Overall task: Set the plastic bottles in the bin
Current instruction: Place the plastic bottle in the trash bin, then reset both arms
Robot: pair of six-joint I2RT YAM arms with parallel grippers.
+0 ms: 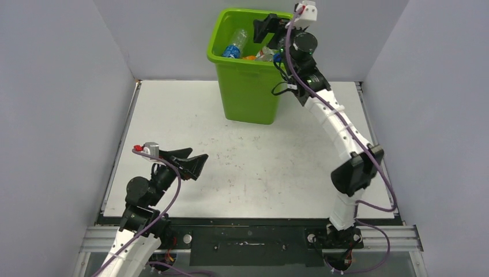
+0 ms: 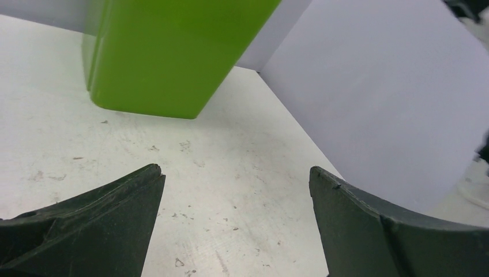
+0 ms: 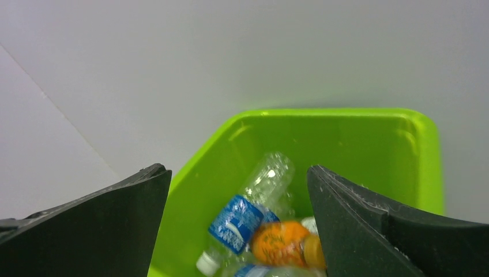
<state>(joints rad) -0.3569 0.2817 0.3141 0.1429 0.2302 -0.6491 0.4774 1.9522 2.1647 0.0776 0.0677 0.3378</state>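
The lime-green bin [image 1: 247,92] stands at the back of the table, seen from above in the right wrist view [image 3: 369,138] and from the side in the left wrist view [image 2: 167,52]. Plastic bottles lie inside it: a clear one with a blue label [image 3: 245,222] [image 1: 235,46] and an orange one [image 3: 282,243] [image 1: 249,57]. My right gripper [image 3: 237,179] [image 1: 271,29] hovers open over the bin's mouth with nothing between its fingers. High over the table at the near left, my left gripper [image 2: 233,176] [image 1: 190,161] is open and empty, pointing toward the bin.
Grey walls enclose the white table [image 1: 254,167] on the left, back and right. The right arm [image 1: 340,133] arches from its base at the near edge up to the bin's right side.
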